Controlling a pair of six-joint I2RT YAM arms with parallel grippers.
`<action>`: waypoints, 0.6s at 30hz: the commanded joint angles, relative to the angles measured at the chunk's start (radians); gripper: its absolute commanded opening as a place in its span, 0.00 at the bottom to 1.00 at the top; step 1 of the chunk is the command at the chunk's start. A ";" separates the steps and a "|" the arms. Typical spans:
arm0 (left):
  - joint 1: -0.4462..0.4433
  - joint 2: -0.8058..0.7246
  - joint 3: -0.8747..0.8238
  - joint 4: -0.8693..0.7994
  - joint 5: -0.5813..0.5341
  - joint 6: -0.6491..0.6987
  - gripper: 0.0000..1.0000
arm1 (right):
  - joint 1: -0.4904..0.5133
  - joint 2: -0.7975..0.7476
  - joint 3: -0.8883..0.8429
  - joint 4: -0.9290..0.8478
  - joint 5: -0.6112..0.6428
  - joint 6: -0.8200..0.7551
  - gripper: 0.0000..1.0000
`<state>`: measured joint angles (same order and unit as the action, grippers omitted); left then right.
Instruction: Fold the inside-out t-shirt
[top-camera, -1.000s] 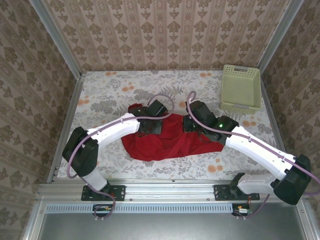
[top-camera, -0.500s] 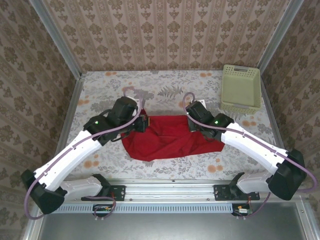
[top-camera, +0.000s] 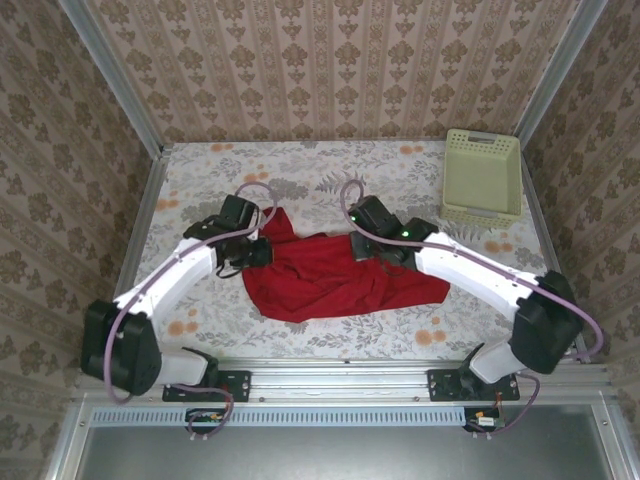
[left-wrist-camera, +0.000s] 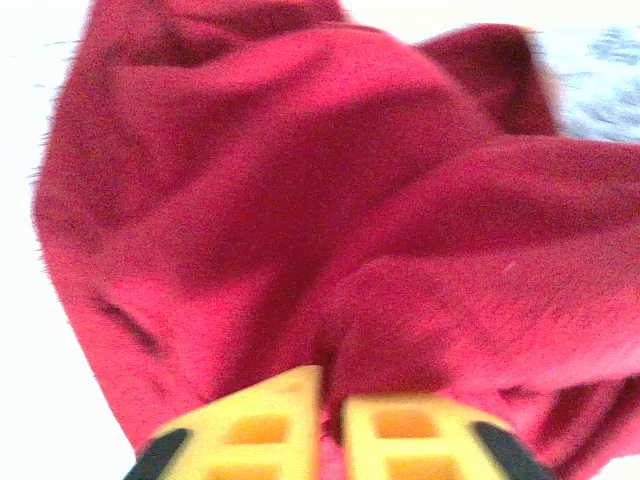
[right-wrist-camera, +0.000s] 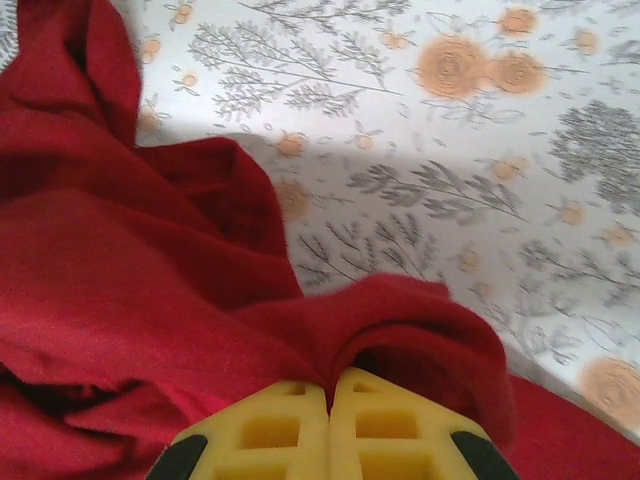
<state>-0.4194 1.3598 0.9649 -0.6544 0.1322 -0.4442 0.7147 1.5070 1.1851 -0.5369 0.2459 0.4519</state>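
One floral worktop (top-camera: 200, 190) carries one inside-out t-shirt (top-camera: 320, 282), bunched at its middle, and one pale basket (top-camera: 483, 175) in the far right corner. Two pincers: the right pincer (right-wrist-camera: 328, 395) pinches a shirt fold. The left pincer (left-wrist-camera: 330, 405) stands narrow at the cloth, and I cannot tell whether it grips.
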 joint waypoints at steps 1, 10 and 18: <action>0.011 0.008 0.069 -0.085 -0.218 -0.027 0.26 | 0.000 0.056 0.103 0.012 -0.016 0.032 0.00; -0.319 -0.179 -0.005 -0.167 -0.346 -0.229 0.51 | 0.002 0.075 0.107 0.037 -0.025 0.033 0.00; -0.415 0.088 0.107 -0.159 -0.397 -0.217 0.55 | 0.001 0.024 0.039 0.046 -0.003 0.045 0.00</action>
<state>-0.8253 1.3842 1.0180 -0.7818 -0.2146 -0.6373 0.7143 1.5764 1.2503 -0.4992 0.2279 0.4786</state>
